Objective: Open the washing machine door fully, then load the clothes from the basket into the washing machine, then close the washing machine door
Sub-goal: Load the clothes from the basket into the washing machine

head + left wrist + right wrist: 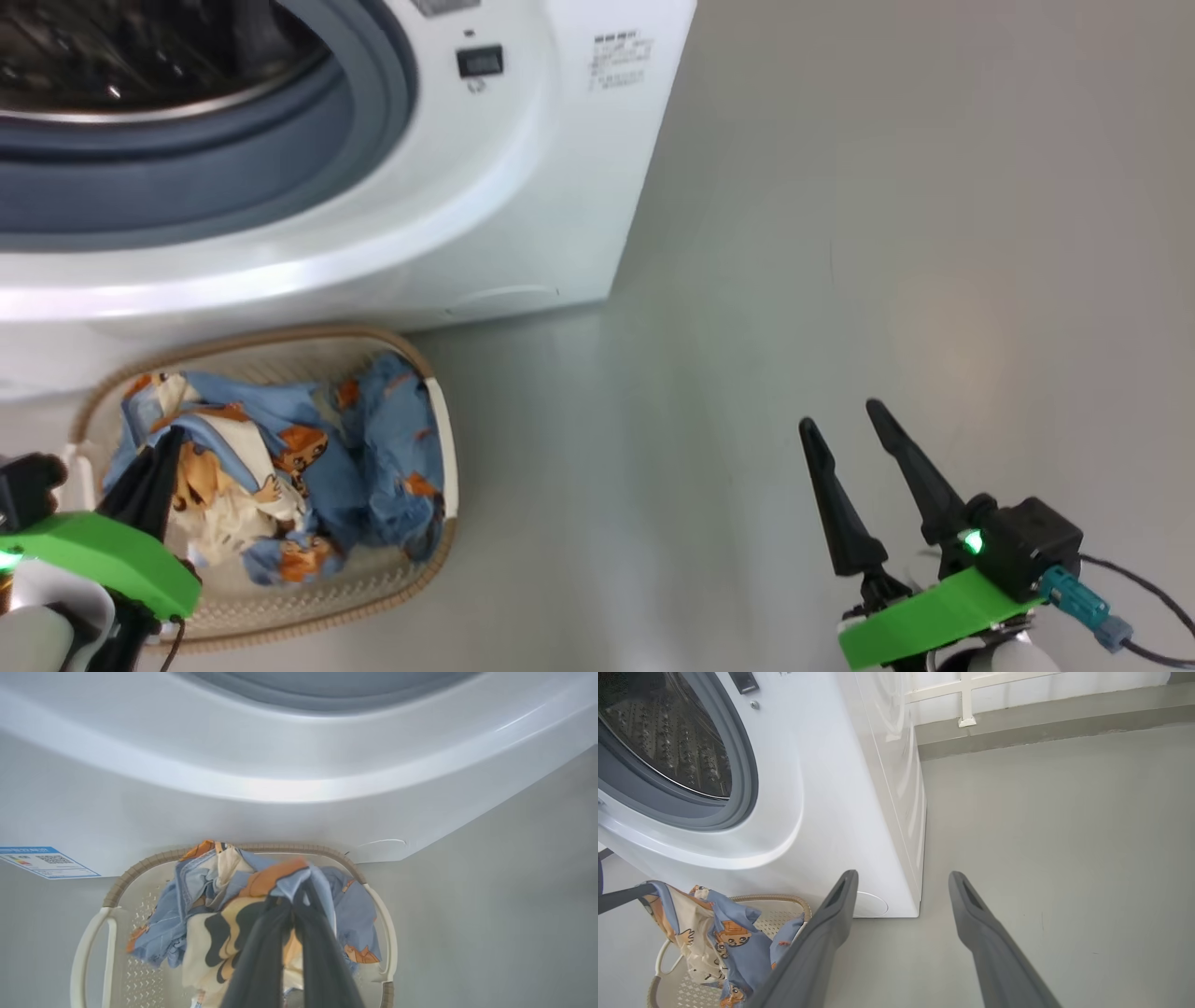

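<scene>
Floor [840, 233]: pale grey, spread out at 3 o'clock of the washer.
Left gripper [149, 481]: seen at 8 o'clock, fingers clamped tight on a fold of the clothes [308, 457].
Clothes: bunched in the basket [280, 334], one piece raised, its long axis hanging down from the pinch.
Washing machine [523, 168]: drum mouth [140, 56] found at 12 o'clock of the held garment.
Right gripper [840, 415]: parked at 4 o'clock, fingers spread wide, nothing held.
Next move: judged a lift toward 12 by the nearer left arm.

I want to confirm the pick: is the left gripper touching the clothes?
Touching. In the left wrist view the left gripper is shut with a fold of the clothes pinched at its tips, above the basket.
</scene>
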